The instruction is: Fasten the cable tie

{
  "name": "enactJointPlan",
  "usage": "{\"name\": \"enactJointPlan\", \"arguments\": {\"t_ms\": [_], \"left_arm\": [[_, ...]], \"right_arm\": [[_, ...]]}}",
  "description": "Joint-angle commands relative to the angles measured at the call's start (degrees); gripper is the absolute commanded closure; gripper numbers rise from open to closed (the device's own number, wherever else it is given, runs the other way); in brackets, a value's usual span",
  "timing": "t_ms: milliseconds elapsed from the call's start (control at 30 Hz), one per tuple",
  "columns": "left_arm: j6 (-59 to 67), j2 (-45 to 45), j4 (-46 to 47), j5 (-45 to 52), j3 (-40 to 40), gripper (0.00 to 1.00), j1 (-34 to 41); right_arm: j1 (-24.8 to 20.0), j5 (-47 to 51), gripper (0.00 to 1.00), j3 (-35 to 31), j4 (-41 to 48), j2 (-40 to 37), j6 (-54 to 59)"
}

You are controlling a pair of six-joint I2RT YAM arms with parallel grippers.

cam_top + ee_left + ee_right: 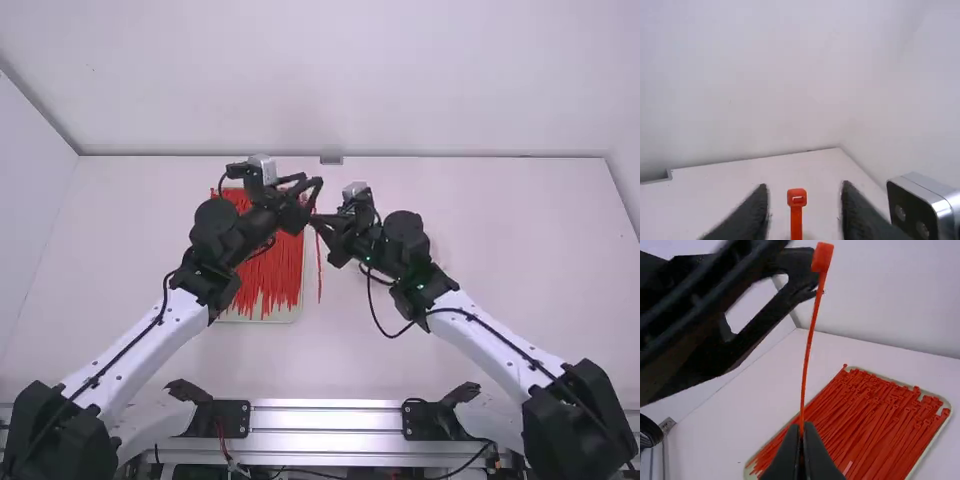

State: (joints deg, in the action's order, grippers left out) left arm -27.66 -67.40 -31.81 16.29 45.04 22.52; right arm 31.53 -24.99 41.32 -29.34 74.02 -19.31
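Observation:
My right gripper (324, 230) (801, 434) is shut on the thin tail of one red cable tie (809, 345). The tie stands up from its fingers, its square head (796, 197) at the top. That head sits between the two fingers of my left gripper (308, 198) (801, 212), which is open and touches nothing. In the right wrist view the left gripper's black fingers (785, 295) loom just beside the head. Both grippers meet above the table, off the right edge of the tray (262, 319).
The tray (946, 406) holds a heap of several red cable ties (268, 272) (875, 425). One red strip (319, 272) runs alongside the tray's right edge. The right arm's silver wrist camera (922, 210) is close to my left gripper. White walls border the table.

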Motion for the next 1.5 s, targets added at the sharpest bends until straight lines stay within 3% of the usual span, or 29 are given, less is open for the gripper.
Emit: {"name": "enactJointPlan", "arguments": {"t_ms": [0,33,200,367,700,900,1033,1200,1467], "left_arm": [[0.02,-0.11,-0.46,0.35,-0.37,0.39,-0.68],[0.00,-0.11,-0.44,0.02,-0.37,0.37,-0.81],[0.07,-0.11,-0.39,-1.84,-0.37,0.01,-1.79],[0.61,-0.11,-0.22,-0.20,-0.37,0.01,-3.15],[1.57,-0.11,-5.57,22.08,-0.07,0.00,-13.51],[5.42,-0.42,0.24,33.79,5.16,0.01,-17.16],[11.10,-1.38,5.97,40.11,9.84,0.01,-16.39],[11.87,-3.02,4.68,47.60,12.68,0.01,-15.72],[2.71,-9.62,-11.06,57.92,13.88,0.01,-15.39]], "right_arm": [[-2.36,-5.16,1.00,1.79,-0.04,-1.29,0.09],[-3.02,-6.10,1.00,1.79,-0.02,-1.38,0.00],[-9.25,-16.90,1.00,1.79,0.00,-2.05,0.07],[-13.53,-23.74,1.00,1.79,-0.22,-2.32,0.07],[-22.82,-40.00,1.00,1.79,-3.34,-2.97,2.27],[-26.23,-46.69,1.00,1.79,-9.66,-2.89,4.13],[-26.34,-47.15,1.00,1.79,-11.76,-2.89,4.15],[-24.57,-47.19,1.00,1.79,-14.49,-2.86,4.15],[-20.41,-46.23,1.00,1.79,-22.69,-2.86,1.90]]}}
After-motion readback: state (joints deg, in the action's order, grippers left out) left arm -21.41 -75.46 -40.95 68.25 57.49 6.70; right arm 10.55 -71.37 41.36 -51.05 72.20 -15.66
